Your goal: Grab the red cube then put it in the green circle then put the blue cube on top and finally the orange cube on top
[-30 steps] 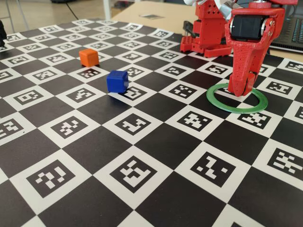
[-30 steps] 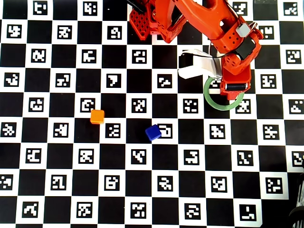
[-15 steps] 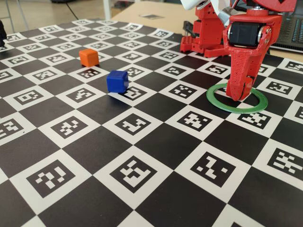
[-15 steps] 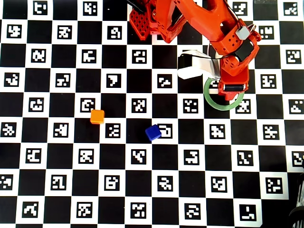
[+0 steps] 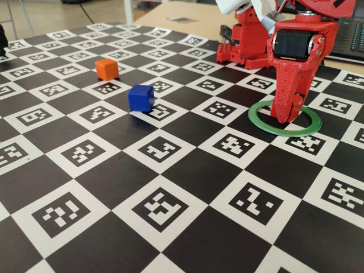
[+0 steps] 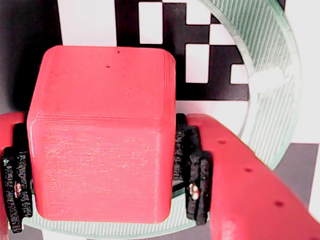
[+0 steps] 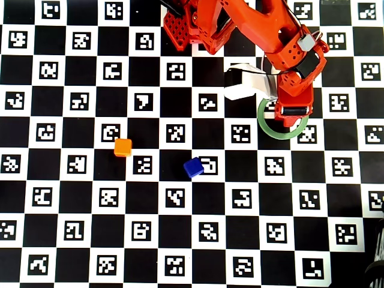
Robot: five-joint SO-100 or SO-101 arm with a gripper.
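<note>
Red cube clamped between gripper pads, low inside green ring, not yet released; blue cube and orange cube wait far left, unstacked.

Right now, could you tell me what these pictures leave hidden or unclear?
- The red cube: shows only in the wrist view; the gripper and arm hide it in the other two.
- Whether it touches the board: no view shows its underside.
- The green circle: its far arc is under the arm in the overhead view.
</note>
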